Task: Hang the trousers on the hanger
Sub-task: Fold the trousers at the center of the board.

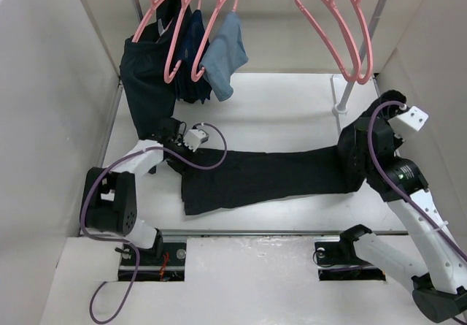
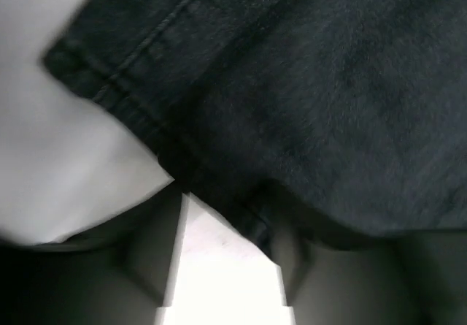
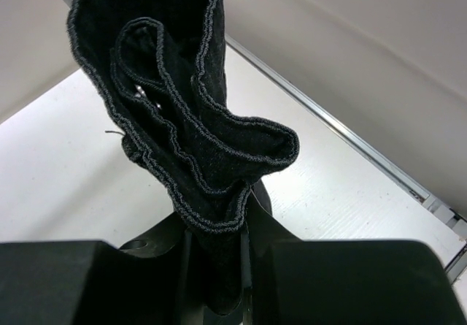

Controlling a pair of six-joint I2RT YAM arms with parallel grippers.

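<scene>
**Trousers, orientation.** The trousers [image 1: 263, 175] lie on the white table [image 1: 284, 106] with their right end held up above it, stretched between my two hands. Their long axis runs from my right gripper [image 3: 219, 281] leftward to my left gripper [image 1: 175, 141], dipping slightly toward my bases at the left end. The narrow end points into my right hand. The wide end fans out just below and to the right of my left hand.

**Right hand.** The fingers are clamped on the bunched narrow end. Above the fingers the cloth stands up in a folded, wavy loop. It is soft, matt black fabric edged with a line of fine overlock stitching.

**Left hand.** Dark cloth with a double row of seam stitching fills the wrist view, blurred and very close, over a pale surface. The jaws are partly open, and this cloth belongs to the trousers.

**Rail beyond both hands.** Several hangers [image 1: 349, 62], thin pink plastic with rounded looped shoulders, hang bare beyond my right hand. Beyond my left hand, similar hangers carry a dark navy-teal garment [image 1: 146, 84] and a small light blue cloth [image 1: 222, 62].
</scene>
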